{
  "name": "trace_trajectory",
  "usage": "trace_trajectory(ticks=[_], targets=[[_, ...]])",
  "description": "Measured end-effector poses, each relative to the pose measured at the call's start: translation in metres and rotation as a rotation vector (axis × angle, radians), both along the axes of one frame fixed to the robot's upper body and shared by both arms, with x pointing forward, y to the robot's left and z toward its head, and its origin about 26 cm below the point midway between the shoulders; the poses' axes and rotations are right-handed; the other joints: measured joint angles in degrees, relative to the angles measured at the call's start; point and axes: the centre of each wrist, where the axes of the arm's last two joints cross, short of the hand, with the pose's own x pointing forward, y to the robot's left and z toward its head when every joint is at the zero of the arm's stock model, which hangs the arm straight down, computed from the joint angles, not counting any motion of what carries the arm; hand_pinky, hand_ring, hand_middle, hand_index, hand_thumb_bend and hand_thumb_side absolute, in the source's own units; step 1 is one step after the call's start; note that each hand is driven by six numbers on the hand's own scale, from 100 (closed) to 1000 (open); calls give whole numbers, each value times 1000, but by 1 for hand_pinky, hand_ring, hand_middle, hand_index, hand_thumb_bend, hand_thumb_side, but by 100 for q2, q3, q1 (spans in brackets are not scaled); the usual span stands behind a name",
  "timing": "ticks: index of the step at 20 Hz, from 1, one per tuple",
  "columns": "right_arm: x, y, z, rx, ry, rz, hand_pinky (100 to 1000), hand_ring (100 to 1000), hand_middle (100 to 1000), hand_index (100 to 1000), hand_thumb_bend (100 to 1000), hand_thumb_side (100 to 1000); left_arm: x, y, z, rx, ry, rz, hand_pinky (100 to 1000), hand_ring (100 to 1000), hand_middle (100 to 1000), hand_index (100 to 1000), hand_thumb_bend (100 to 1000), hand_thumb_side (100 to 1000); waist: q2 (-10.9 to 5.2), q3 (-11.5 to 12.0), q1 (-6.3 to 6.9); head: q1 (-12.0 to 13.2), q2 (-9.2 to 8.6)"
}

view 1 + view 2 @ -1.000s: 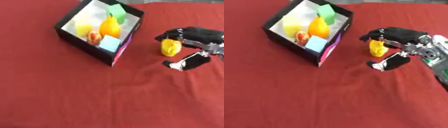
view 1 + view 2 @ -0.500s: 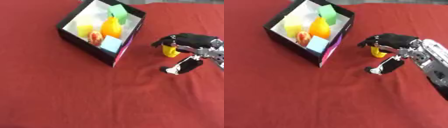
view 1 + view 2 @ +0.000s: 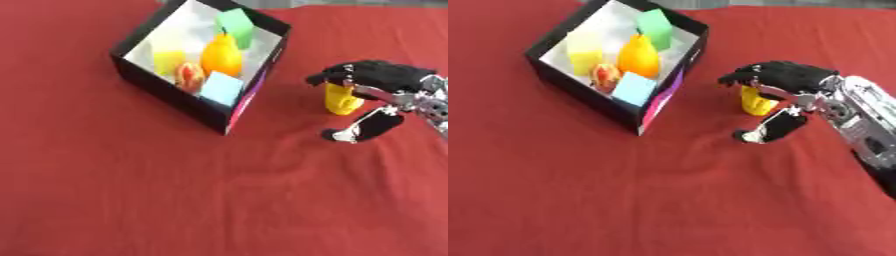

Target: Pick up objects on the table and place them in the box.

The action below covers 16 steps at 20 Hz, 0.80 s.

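Left eye view: my right hand [image 3: 382,80] came in from the right edge, fingers arched over the top of a small yellow object [image 3: 341,98], thumb [image 3: 360,129] hanging below and toward me, apart from it. I could not tell whether the fingers were clamped on the object or only cupped above it; its base looked to be on the red cloth [image 3: 175,200]. The box [image 3: 223,122] stood to the hand's left, near but not touching. Inside it: a green block [image 3: 234,27], an orange pear-shaped fruit [image 3: 222,56], a yellow block [image 3: 168,59], a red-and-yellow fruit [image 3: 189,75], a light blue cube [image 3: 221,88]. My left hand was out of sight.

Right eye view: same arrangement. Judged step: securing the yellow object, the only piece outside the box. Next move, by my reckoning: bring the thumb in, lift clear of the cloth, carry left over the box's near wall, release into the free space. A coloured panel [image 3: 661,102] showed on the box's side; no writing was legible anywhere.
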Motion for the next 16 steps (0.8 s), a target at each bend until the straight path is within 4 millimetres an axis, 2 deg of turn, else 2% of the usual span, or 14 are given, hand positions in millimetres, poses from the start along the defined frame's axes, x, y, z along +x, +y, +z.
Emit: trace_trajectory(ticks=[8, 16], targets=[[6, -10, -3, -7, 1, -48, 855, 880, 797, 960, 452, 400, 1, 0, -2, -4, 7, 1, 761, 694, 651, 740, 303, 482, 16, -5, 25, -3, -29], [13, -20, -4, 4, -7, -99, 829, 840, 747, 923, 447, 299, 1, -1, -4, -11, 12, -9, 760, 694, 650, 740, 301, 484, 53, 1, 37, -9, -72]])
